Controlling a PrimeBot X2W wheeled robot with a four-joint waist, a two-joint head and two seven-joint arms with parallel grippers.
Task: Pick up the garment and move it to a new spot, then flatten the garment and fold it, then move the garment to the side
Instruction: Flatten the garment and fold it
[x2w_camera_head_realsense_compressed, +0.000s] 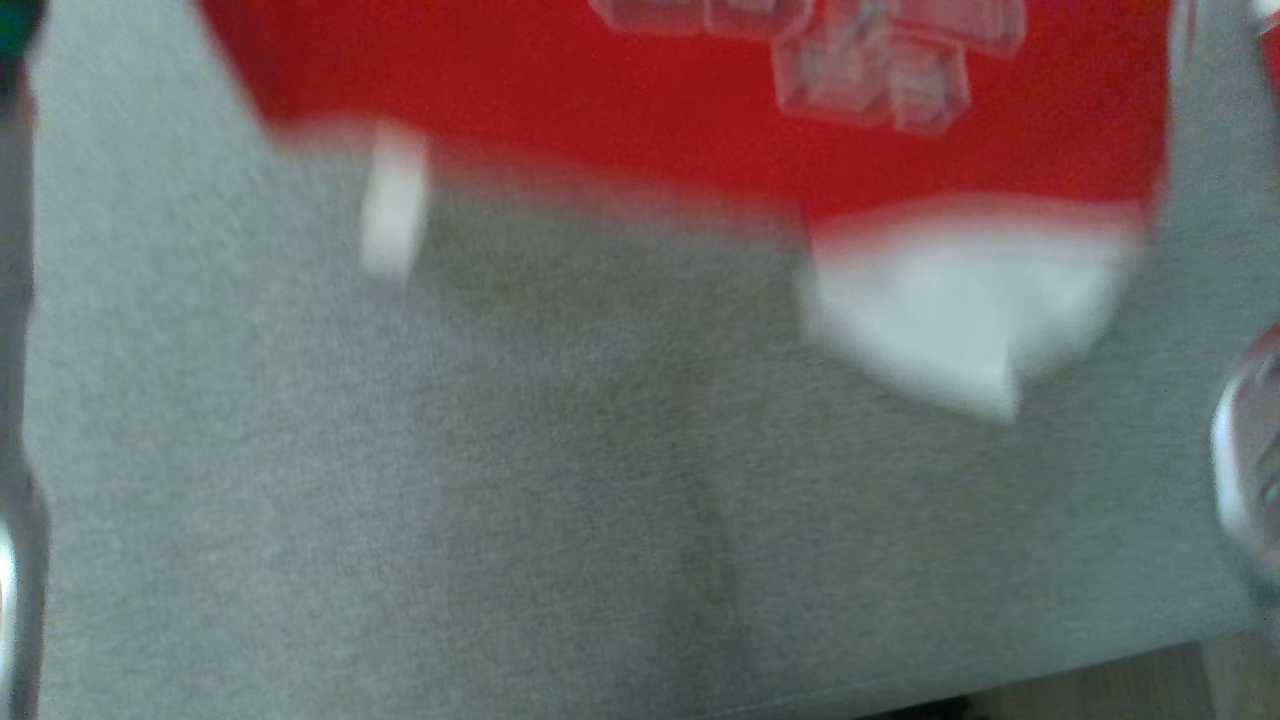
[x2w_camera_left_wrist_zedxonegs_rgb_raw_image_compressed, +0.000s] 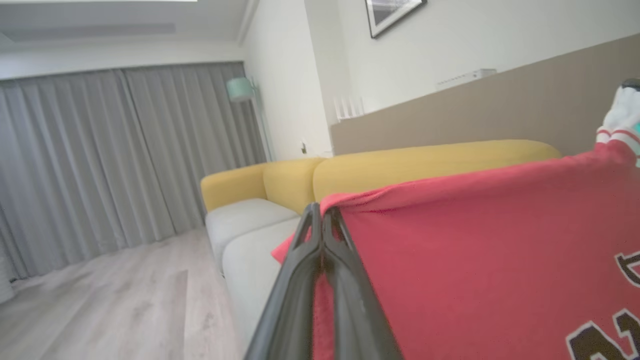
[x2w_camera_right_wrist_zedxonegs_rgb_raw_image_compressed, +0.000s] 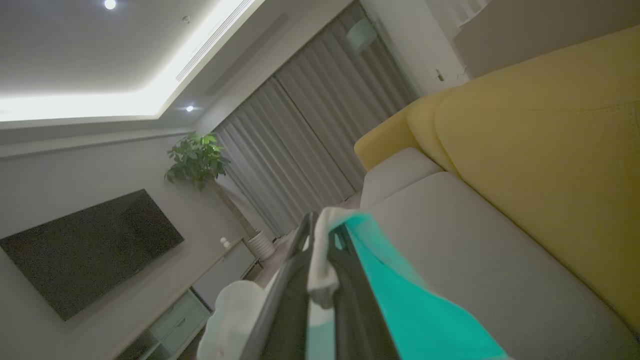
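Garment (x2w_camera_left_wrist_zedxonegs_rgb_raw_image_compressed: 475, 260) is clamped by left hand (x2w_camera_left_wrist_zedxonegs_rgb_raw_image_compressed: 320, 217) and right hand (x2w_camera_right_wrist_zedxonegs_rgb_raw_image_compressed: 325, 222), stretched toward 2 o'clock, above sofa (x2w_camera_head_realsense_compressed: 400, 450).

A sofa (x2w_camera_left_wrist_zedxonegs_rgb_raw_image_compressed: 425, 160) with yellow back and grey seats stands on a light wooden floor (x2w_camera_left_wrist_zedxonegs_rgb_raw_image_compressed: 100, 300) near grey curtains (x2w_camera_left_wrist_zedxonegs_rgb_raw_image_compressed: 100, 160), a wall television (x2w_camera_right_wrist_zedxonegs_rgb_raw_image_compressed: 85, 250) and a plant (x2w_camera_right_wrist_zedxonegs_rgb_raw_image_compressed: 197, 157).

The garment (x2w_camera_left_wrist_zedxonegs_rgb_raw_image_compressed: 475, 260), a red jersey with white trim and dark, white-edged lettering, is hanging spread out in the air over the grey sofa seat (x2w_camera_left_wrist_zedxonegs_rgb_raw_image_compressed: 250, 220), its upper edge pulling taut and its white parts drooping below.
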